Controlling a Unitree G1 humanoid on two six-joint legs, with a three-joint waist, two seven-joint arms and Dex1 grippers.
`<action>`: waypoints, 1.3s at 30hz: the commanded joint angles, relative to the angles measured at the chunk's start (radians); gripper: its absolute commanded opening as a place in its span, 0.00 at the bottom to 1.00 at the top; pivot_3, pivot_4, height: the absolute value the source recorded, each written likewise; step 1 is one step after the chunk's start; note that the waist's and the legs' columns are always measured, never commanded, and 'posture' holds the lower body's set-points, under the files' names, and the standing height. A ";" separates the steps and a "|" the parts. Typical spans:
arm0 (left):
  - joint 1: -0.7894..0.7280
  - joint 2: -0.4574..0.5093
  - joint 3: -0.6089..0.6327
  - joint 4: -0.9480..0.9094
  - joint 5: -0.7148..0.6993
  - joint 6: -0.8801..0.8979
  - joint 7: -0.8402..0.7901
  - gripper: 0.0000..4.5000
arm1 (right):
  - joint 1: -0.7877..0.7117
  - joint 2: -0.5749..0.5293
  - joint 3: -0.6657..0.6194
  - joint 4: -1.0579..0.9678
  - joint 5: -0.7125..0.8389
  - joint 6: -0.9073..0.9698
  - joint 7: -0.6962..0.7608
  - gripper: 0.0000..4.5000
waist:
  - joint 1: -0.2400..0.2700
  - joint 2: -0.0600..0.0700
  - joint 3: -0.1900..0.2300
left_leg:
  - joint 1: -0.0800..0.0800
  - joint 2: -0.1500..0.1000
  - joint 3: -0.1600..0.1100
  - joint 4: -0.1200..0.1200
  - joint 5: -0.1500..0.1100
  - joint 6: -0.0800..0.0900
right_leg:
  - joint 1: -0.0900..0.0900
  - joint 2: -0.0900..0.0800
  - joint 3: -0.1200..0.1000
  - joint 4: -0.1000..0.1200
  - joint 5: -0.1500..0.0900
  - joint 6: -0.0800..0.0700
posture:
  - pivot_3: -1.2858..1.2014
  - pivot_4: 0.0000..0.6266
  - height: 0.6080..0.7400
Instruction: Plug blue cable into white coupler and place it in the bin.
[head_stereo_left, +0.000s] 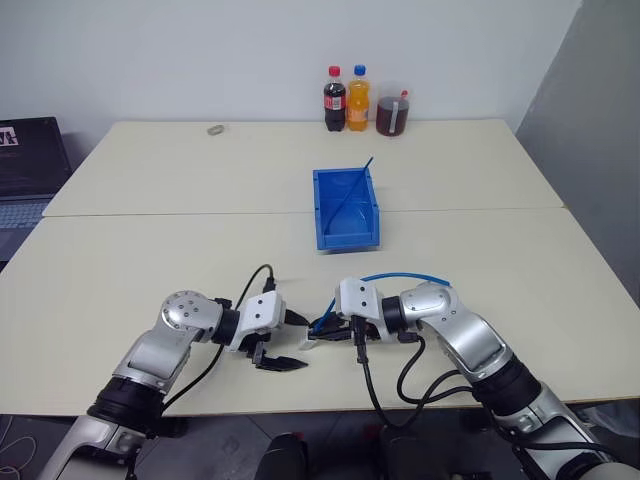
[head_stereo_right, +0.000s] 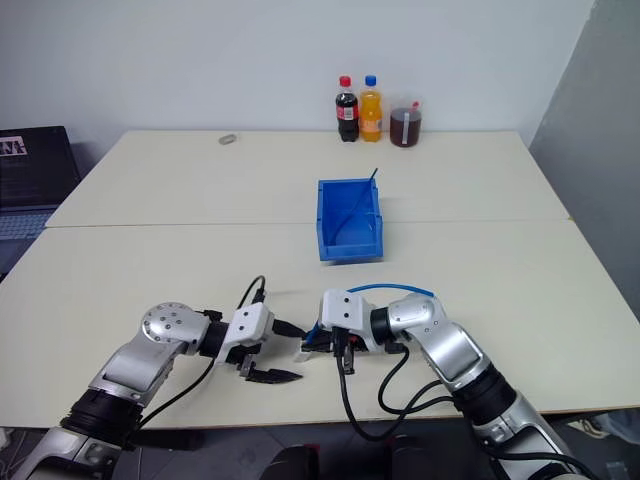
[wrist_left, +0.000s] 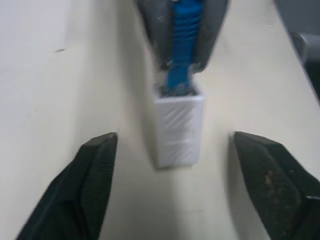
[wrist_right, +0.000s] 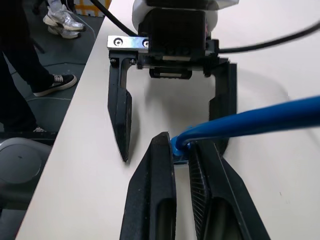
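**Cable seated in coupler, left released**

Beige surface (head_stereo_left: 150, 260): bin (head_stereo_left: 345, 208) mid-surface, well beyond the arms. Left gripper (head_stereo_left: 285, 342) jaws wide, empty, flanking white coupler (wrist_left: 178, 125). Right gripper (wrist_right: 181, 165) jaws clamped on blue cable (wrist_right: 250, 120) plugged into it.

Two head views look forward and down over the bench (head_stereo_left: 150, 250) — both share its whole top. Each wrist view sits close, facing the other gripper — sharing the near edge.
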 joint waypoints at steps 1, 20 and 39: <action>0.024 0.019 0.098 -0.097 -0.068 0.061 0.061 1.00 | -0.003 0.007 -0.112 -0.092 0.073 0.081 -0.065 0.02 | 0.000 0.000 0.000 | -0.003 0.000 0.000 0.001 0.000 0.000 | -0.003 0.000 0.000 0.000 0.000 0.000 | 0.52 0.24 1.00; -0.133 -0.009 0.218 -0.198 -0.147 0.298 0.304 1.00 | -0.626 0.105 -0.409 0.694 0.090 0.008 -0.339 0.18 | -0.005 -0.003 0.020 | -0.013 -0.001 0.001 0.004 0.000 0.000 | -0.009 -0.002 0.000 0.001 0.004 -0.005 | 0.52 0.24 1.00; -0.207 0.002 0.231 -0.078 -0.096 0.269 0.357 1.00 | -0.678 -0.317 -0.111 0.848 -0.193 -0.240 0.324 0.99 | 0.007 -0.003 0.021 | -0.029 -0.004 0.006 0.007 0.000 -0.001 | -0.024 -0.007 0.000 0.002 0.005 -0.004 | 0.52 0.24 1.00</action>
